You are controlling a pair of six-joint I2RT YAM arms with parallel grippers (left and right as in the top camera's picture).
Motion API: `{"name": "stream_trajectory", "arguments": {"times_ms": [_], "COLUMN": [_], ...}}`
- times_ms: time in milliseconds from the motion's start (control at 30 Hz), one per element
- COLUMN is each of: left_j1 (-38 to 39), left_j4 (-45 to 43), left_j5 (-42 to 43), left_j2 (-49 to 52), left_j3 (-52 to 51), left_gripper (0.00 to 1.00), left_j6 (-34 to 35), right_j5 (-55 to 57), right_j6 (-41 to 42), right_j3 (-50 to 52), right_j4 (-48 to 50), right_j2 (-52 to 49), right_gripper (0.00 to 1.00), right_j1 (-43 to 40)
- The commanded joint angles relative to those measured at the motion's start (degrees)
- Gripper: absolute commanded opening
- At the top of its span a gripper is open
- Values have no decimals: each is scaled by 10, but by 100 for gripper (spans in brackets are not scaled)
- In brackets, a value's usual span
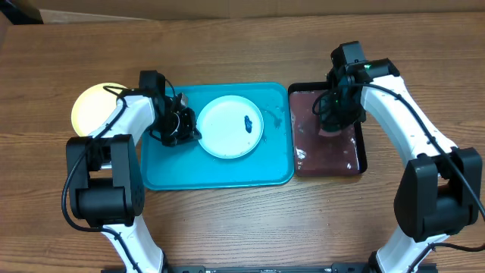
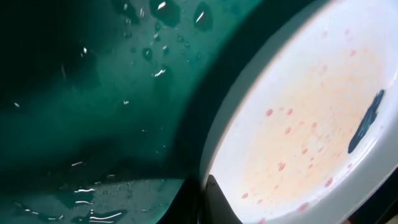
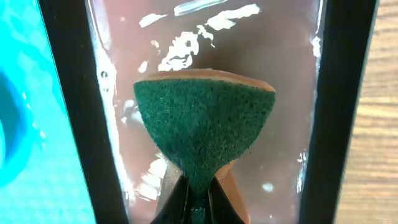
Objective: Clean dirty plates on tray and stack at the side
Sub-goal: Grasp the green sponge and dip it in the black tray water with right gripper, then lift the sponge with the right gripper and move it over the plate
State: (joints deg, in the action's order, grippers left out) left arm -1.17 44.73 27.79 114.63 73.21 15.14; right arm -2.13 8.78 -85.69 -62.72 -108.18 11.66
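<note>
White plastic made the plate look light, stiff and shallow. Droplets on the turquoise tray suggested slippery surfaces, so the thin raised rim was judged the best hold. The plate lay flat near the tray's centre, with a dark blue smudge right of its middle. The left gripper was closed on the plate's left rim. The right gripper pinched a green-faced sponge, soft and compressible, over the black tray. A yellow-green plate sat on the table beyond the turquoise tray's left edge.
</note>
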Motion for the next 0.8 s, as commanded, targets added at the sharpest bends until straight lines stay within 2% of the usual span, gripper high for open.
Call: {"name": "stream_trajectory", "arguments": {"times_ms": [0,100,200,533,633,767], "left_j1": [-1,-1,-1,1,1,1], "left_j4": [-7,-7,-7,-4,-2,-3], "left_j5": [8,8,6,-5,-5,-6], "left_j2": [-18,-18,-18,-18,-18,-18], "left_j3": [-16,-16,-16,-16,-16,-16], "left_gripper": [4,4,4,5,5,4], "left_j6": [18,19,26,31,31,31], "right_j5": [-1,-1,-1,-18,-65,-183], "right_j6": [-4,-2,-2,-2,-2,-15], "right_j3": [45,84,86,-90,-125,-134], "right_j4": [38,82,84,-62,-76,-52], "right_j2": [14,13,14,16,16,16], "right_gripper": [4,4,4,4,4,4], "right_j1": [-1,-1,-1,0,0,2]}}
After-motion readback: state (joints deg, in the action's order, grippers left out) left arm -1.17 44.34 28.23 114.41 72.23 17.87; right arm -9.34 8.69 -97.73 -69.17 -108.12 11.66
